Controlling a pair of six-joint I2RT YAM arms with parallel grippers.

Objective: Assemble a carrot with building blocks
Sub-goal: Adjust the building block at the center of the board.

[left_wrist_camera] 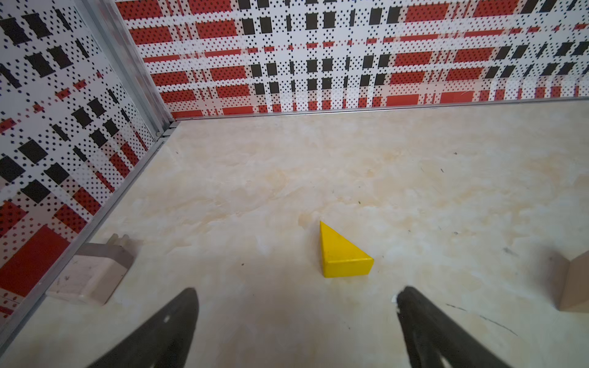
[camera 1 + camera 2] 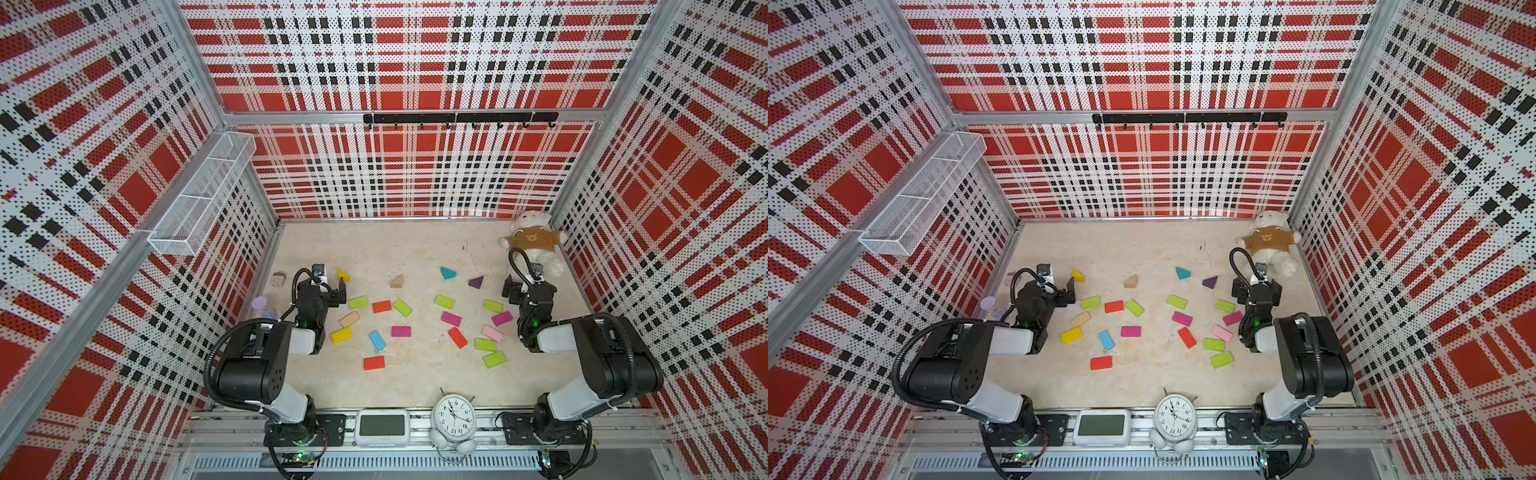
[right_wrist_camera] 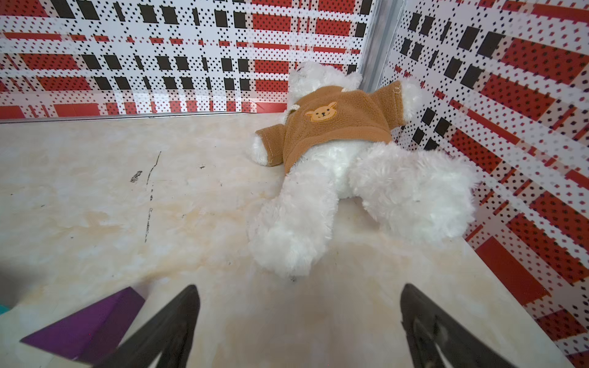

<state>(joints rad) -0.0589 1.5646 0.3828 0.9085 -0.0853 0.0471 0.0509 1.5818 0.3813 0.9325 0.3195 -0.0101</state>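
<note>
Starting from scattered blocks (image 2: 381,306), we hold left gripper (image 1: 294,291) and right gripper (image 3: 298,288) spread wide and empty; next, we lower onto, perhaps, the yellow triangle (image 1: 342,255).

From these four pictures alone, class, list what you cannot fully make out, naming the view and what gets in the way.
Tan triangular block: left wrist view, cut off by the picture edge.
Purple triangular block: right wrist view, blurred, one corner behind a jaw of the right gripper.
Pale purple toy: both top views, lower part behind the left arm.
Teddy bear: face turned away, right wrist view.
</note>
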